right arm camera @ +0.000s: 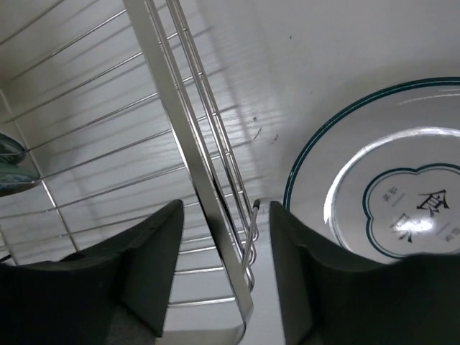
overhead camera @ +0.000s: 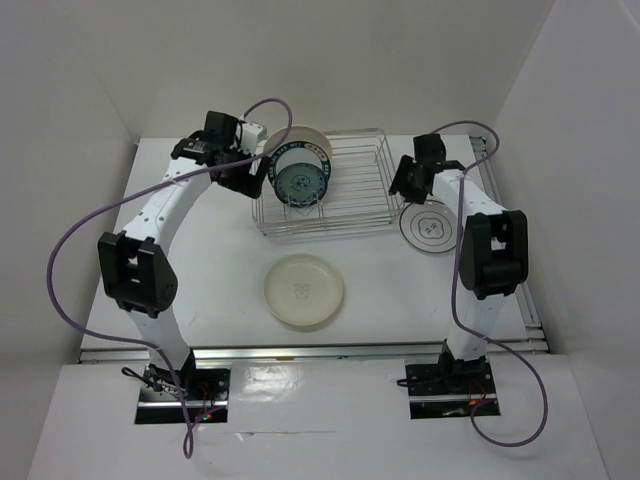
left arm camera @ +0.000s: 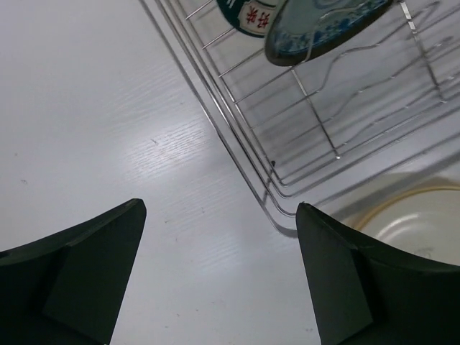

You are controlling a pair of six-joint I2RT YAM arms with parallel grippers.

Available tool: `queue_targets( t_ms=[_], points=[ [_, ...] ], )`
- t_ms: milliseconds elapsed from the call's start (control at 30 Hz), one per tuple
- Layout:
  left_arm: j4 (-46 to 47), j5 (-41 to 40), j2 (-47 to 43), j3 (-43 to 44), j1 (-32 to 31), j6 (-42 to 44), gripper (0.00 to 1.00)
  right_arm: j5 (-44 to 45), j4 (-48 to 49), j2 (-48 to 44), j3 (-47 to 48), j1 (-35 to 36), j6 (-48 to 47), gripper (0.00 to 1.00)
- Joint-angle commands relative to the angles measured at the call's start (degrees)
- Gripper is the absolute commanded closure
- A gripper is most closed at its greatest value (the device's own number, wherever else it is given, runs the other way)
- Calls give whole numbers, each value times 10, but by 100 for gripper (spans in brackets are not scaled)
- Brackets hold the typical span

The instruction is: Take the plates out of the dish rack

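Right claw [right arm camera: 226, 208] astride dish rack [right arm camera: 162, 72]

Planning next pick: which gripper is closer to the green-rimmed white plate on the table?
Right. The right gripper straddles the dish rack rail beside the green-rimmed plate; the left gripper is at the rack's opposite end.
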Motion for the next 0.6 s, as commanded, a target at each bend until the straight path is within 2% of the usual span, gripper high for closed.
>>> queue_targets(
  t_ms=[0,33,67,100,267,333,433,567],
  points=[
    [13,-18,50,15,7,-28,0,-10,18,31,38,12,-10,45],
    [18,-18,61,15,7,-28,0,-10,18,37,48,12,-10,50],
    [31,-29,67,15,7,-28,0,-10,13,37,55,17,-10,60],
    [31,-36,73,10,7,-28,0,-10,8,44,55,17,-10,63],
    [57,-42,91,30,24,-11,0,17,15,30,29,58,-4,68],
    [77,-36,91,40,24,6,0,24,15,21,23,58,9,76],
    [96,-36,83,48,-7,64,0,29,7,16,23,58,9,85],
    [144,-67,76,53,-54,142,1,29,0,16,16,63,20,87]
  ],
)
